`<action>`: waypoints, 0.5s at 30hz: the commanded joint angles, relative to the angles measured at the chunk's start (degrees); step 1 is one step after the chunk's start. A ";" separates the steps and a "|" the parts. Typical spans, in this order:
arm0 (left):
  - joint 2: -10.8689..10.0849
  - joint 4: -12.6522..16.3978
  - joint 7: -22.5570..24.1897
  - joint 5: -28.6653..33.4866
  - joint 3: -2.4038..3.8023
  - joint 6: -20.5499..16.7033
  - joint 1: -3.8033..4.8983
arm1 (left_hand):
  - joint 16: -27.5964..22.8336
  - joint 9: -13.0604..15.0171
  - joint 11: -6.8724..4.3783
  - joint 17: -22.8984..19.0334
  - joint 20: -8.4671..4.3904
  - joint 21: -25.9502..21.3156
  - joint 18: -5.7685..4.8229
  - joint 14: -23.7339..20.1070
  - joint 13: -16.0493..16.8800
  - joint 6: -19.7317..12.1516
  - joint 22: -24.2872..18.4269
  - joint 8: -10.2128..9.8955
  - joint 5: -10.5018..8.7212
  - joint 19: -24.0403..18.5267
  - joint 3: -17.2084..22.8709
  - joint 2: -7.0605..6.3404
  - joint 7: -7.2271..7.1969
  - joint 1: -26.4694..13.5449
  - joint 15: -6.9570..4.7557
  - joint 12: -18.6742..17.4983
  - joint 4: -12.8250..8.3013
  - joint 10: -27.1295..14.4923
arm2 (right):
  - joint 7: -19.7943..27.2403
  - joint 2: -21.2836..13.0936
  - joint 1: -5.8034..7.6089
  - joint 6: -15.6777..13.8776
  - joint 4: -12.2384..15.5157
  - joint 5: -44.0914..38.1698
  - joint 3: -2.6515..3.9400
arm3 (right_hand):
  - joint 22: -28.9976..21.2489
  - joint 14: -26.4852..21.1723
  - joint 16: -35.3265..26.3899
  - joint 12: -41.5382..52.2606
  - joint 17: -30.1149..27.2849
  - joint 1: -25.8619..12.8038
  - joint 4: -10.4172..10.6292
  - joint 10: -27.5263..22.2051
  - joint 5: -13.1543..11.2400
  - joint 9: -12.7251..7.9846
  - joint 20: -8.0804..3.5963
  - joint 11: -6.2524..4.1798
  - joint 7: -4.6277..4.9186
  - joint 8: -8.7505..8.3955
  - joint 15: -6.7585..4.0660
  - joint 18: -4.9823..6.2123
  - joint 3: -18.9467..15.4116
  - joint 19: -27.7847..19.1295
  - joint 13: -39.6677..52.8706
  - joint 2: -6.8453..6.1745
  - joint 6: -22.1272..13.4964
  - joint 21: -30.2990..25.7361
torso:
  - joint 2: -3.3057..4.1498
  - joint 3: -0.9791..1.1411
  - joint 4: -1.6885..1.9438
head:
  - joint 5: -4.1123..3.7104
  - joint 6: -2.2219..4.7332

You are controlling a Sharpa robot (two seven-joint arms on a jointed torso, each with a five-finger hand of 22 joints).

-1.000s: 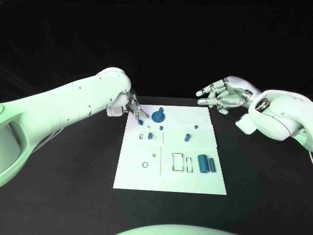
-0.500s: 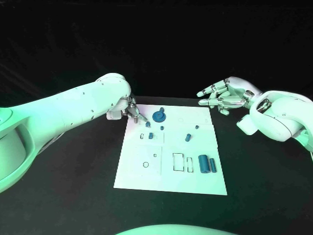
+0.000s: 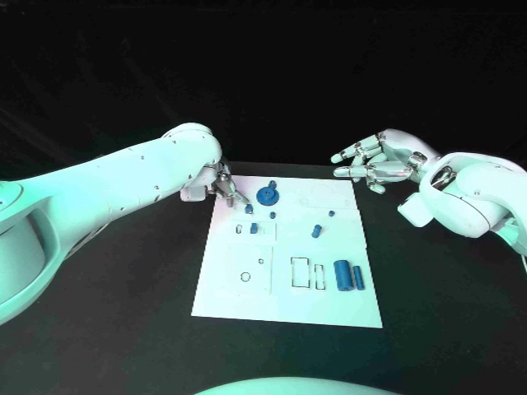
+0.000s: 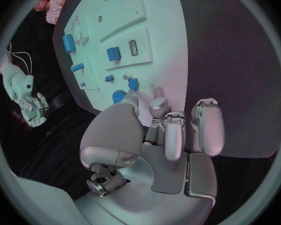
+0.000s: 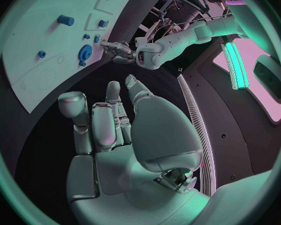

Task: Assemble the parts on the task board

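The board (image 3: 290, 251) lies lengthwise in the middle of the black surface (image 3: 121, 329), its long axis running from 12 to 6 o'clock in the head view. The left robot hand (image 3: 225, 186) sits over the board's corner at about 11 o'clock. In the left wrist view its fingers (image 4: 168, 130) are curled close together, with a small blue part (image 4: 133, 84) right at the fingertips; it looks pinched, but the contact is hidden, so I cannot tell whether that robot hand is clamped on it or merely touching it.

Just beside the left robot hand, toward 3 o'clock, stands the blue gear (image 3: 269, 195). Below it, toward 6 o'clock, small pegs (image 3: 254, 229) and another peg (image 3: 316, 231) stand in the middle band of the board. Two blue cylinders (image 3: 348, 276) lie side by side near the 5 o'clock corner, their long axes parallel to the board's.

The right robot hand (image 3: 376, 161) hovers off the board's 1 o'clock corner, fingers spread apart and holding nothing, well apart from every part.

Judging by position, the coming move belongs to the left robot hand: it is the nearer one, and the gear and pegs lie from it toward 3 to 5 o'clock, so any placement means travelling inward over the board.
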 commanded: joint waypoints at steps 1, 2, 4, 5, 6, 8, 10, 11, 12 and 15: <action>-0.39 0.83 2.32 -0.27 0.04 -2.65 0.00 | 0.14 -0.18 -0.02 15.08 0.21 0.13 0.32 6.01 -0.10 0.48 2.78 0.41 -0.11 0.89 -0.35 -0.05 -0.07 1.04 0.01 0.16 -0.22 0.21 | 0.23 0.08 -0.04 0.87 0.01 -0.50 0.00 | -0.03 0.85 -0.05 -0.30 0.05 -0.03 0.04 -0.28 0.14 -0.08 0.02 -0.02 0.19 0.40 0.38 0.73 -0.31 -0.48 -0.05 0.61 0.08 -0.29 | 0.06 -0.02 -0.01 | -0.13 0.14; -0.58 1.13 2.86 -0.18 0.04 -3.49 0.01 | 0.14 -0.26 -0.04 15.08 0.18 0.01 0.35 6.01 -0.35 0.42 2.65 0.41 -0.11 0.84 -0.31 -0.03 -0.07 1.50 -0.02 -0.04 -0.50 0.05 | 0.22 0.09 -0.04 0.88 0.00 -0.50 0.00 | -0.03 0.85 -0.05 -0.30 0.05 -0.03 0.04 -0.28 0.14 -0.08 0.02 -0.02 0.19 0.40 0.38 0.73 -0.31 -0.48 -0.05 0.61 0.08 -0.29 | 0.06 -0.01 -0.01 | -0.14 0.15; -1.10 1.95 4.49 0.35 0.05 -5.49 0.03 | 0.14 -0.61 0.05 15.08 0.15 -1.04 0.63 6.01 -1.97 -0.08 1.46 0.23 -0.11 0.28 0.06 0.10 0.04 3.33 0.01 -1.52 -1.65 -1.27 | 0.21 0.09 -0.04 0.89 -0.03 -0.49 -0.01 | -0.03 0.85 -0.05 -0.30 0.05 -0.03 0.04 -0.28 0.14 -0.08 0.02 -0.02 0.19 0.40 0.38 0.73 -0.31 -0.48 -0.05 0.61 0.08 -0.29 | 0.03 0.04 -0.03 | -0.21 0.15; -1.46 2.53 5.73 0.80 0.05 -6.96 0.05 | 0.14 -0.90 0.24 15.08 0.22 -2.79 1.09 6.01 -4.76 -0.74 -0.52 -0.07 -0.10 -0.69 0.36 0.14 0.24 4.59 0.12 -4.12 -2.45 -3.64 | 0.20 0.08 -0.04 0.89 -0.03 -0.48 -0.01 | -0.03 0.85 -0.05 -0.30 0.05 -0.03 0.04 -0.28 0.14 -0.08 0.02 -0.02 0.19 0.40 0.38 0.73 -0.31 -0.48 -0.05 0.61 0.08 -0.29 | 0.01 0.04 -0.03 | -0.23 0.15; -1.78 3.06 6.82 1.09 0.05 -8.14 0.06 | 0.14 -1.21 0.41 15.08 0.32 -4.57 1.55 6.01 -7.74 -1.65 -2.49 -0.48 -0.06 -1.71 0.77 0.07 0.48 6.18 0.30 -6.99 -3.48 -6.28 | 0.18 0.06 -0.04 0.88 -0.03 -0.48 -0.01 | -0.03 0.85 -0.05 -0.30 0.05 -0.03 0.04 -0.28 0.14 -0.08 0.02 -0.02 0.19 0.40 0.38 0.73 -0.31 -0.48 -0.05 0.61 0.08 -0.29 | 0.03 0.02 0.00 | -0.32 0.21; -2.47 4.16 9.25 1.48 0.03 -10.21 0.07 | -0.84 -1.70 0.72 14.21 0.56 -7.15 2.15 5.59 -12.09 -2.95 -5.24 -1.08 -0.04 -3.22 1.80 -0.10 0.88 9.49 0.53 -11.36 -5.64 -10.33 | 0.16 0.03 -0.04 0.89 -0.02 -0.48 -0.02 | -0.03 0.85 -0.05 -0.30 0.05 -0.03 0.04 -0.28 0.14 -0.08 0.02 -0.02 0.19 0.40 0.38 0.73 -0.31 -0.48 -0.05 0.61 0.08 -0.29 | 0.07 -0.01 0.02 | -0.37 0.30; -3.00 5.01 11.27 1.67 0.01 -11.67 0.08 | -5.08 -2.16 1.08 10.55 0.81 -12.67 3.46 3.58 -15.09 -4.06 -11.15 -1.68 -0.03 -6.50 2.52 -0.10 1.15 11.45 0.85 -14.95 -6.78 -13.79 | 0.14 -0.01 -0.04 0.89 0.00 -0.48 -0.03 | -0.03 0.85 -0.05 -0.30 0.05 -0.03 0.04 -0.28 0.14 -0.08 0.02 -0.02 0.19 0.40 0.38 0.73 -0.31 -0.48 -0.05 0.61 0.08 -0.29 | 0.07 -0.05 0.01 | -0.37 0.30; -3.31 5.49 12.58 1.67 -0.03 -12.53 0.08 | -10.16 -2.69 1.63 6.47 1.12 -19.34 4.87 0.75 -16.61 -4.88 -17.81 -2.22 -0.07 -10.66 3.11 -0.03 1.67 12.77 1.35 -17.55 -7.40 -16.17 | 0.13 -0.05 -0.04 0.89 0.01 -0.48 -0.04 | -0.03 0.85 -0.05 -0.30 0.05 -0.03 0.04 -0.28 0.14 -0.08 0.02 -0.02 0.19 0.40 0.38 0.73 -0.31 -0.48 -0.05 0.61 0.08 -0.29 | 0.07 -0.04 0.03 | -0.41 0.29; -3.63 5.94 13.80 1.55 -0.10 -13.32 0.08 | -13.79 -3.13 1.93 3.66 1.45 -23.98 5.73 -1.38 -17.68 -5.37 -22.34 -2.62 0.10 -13.50 3.74 -0.21 2.03 14.38 1.61 -19.11 -8.33 -17.26 | 0.12 -0.08 -0.04 0.89 0.01 -0.47 -0.04 | -0.03 0.85 -0.05 -0.30 0.05 -0.03 0.04 -0.28 0.14 -0.08 0.02 -0.02 0.19 0.40 0.38 0.73 -0.31 -0.48 -0.05 0.61 0.08 -0.29 | 0.03 -0.04 0.08 | -0.46 0.25; -4.58 7.06 16.84 0.55 -0.36 -15.06 0.07 | -21.39 -4.42 2.38 -2.01 2.03 -33.30 7.35 -6.11 -20.49 -6.61 -31.00 -3.97 -0.26 -19.04 5.46 -0.64 2.41 17.95 2.18 -22.98 -10.32 -19.44 | 0.09 -0.15 -0.04 0.90 0.04 -0.48 -0.06 | 0.06 0.88 -0.01 -0.31 0.12 0.02 0.03 -0.26 0.17 -0.08 0.02 -0.03 0.18 0.42 0.37 0.72 -0.31 -0.42 -0.08 0.65 0.08 -0.26 | 0.02 -0.02 0.10 | -0.42 0.27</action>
